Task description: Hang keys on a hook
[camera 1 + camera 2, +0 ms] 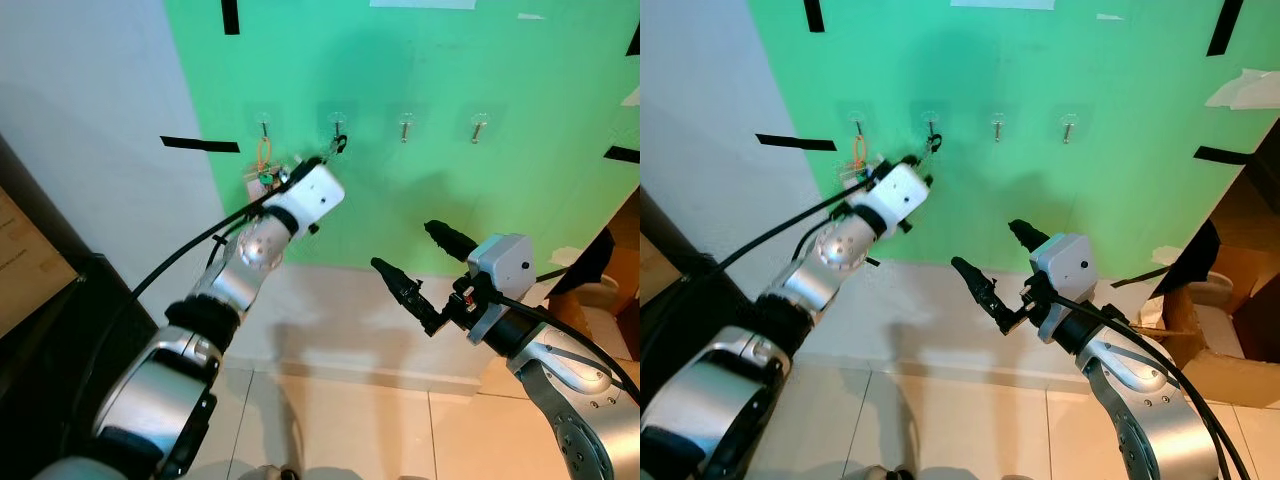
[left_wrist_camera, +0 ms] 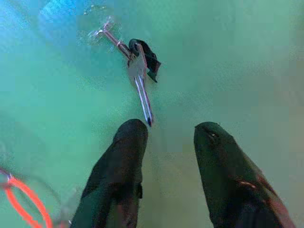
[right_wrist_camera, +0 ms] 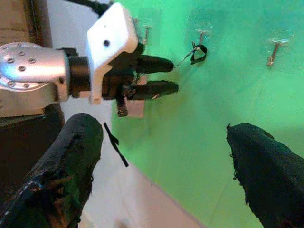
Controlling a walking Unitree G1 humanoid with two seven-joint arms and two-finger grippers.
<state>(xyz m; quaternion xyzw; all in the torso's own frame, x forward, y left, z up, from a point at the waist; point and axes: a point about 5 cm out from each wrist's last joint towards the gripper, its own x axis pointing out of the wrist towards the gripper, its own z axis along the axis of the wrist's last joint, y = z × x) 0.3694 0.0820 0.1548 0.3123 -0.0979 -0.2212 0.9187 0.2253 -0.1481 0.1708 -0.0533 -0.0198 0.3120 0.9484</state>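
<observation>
Left gripper point(image 3: 166, 76): raised against the green wall panel point(image 1: 500, 200), fingers parted and empty, tips just below and beside hook 2. Gap between the 2 black fingers plain in the left wrist view and in the right wrist view.

Key point(image 2: 141, 83): silver, hanging on hook 2 point(image 1: 338, 122) of a row of 4 clear-backed hooks, counted from the robot's left. Black loop point(image 2: 151, 56) threaded over the metal peg together with the key; blade pointing down toward the left fingertip point(image 2: 133, 130), close to it but apart.

Hook 1 point(image 1: 264, 124): carries an orange ring point(image 1: 264, 152) with a small green-and-white tag bunch point(image 1: 262, 178) beneath, partly hidden behind the left wrist housing. Orange ring also visible at the edge of the left wrist view.

Hooks 3 point(image 1: 405, 125) and 4 point(image 1: 479, 125): bare metal pegs.

Right gripper point(image 1: 425, 265): held in front of the wall, lower than the hook row and well apart from it, fingers spread wide, nothing between them.

Surroundings: strips of black tape point(image 1: 200, 144) on the white wall and on the green panel; pale tiled floor point(image 1: 400, 430) below; cardboard box point(image 1: 1230, 350) at the robot's right; dark furniture point(image 1: 40, 340) at the robot's left.
</observation>
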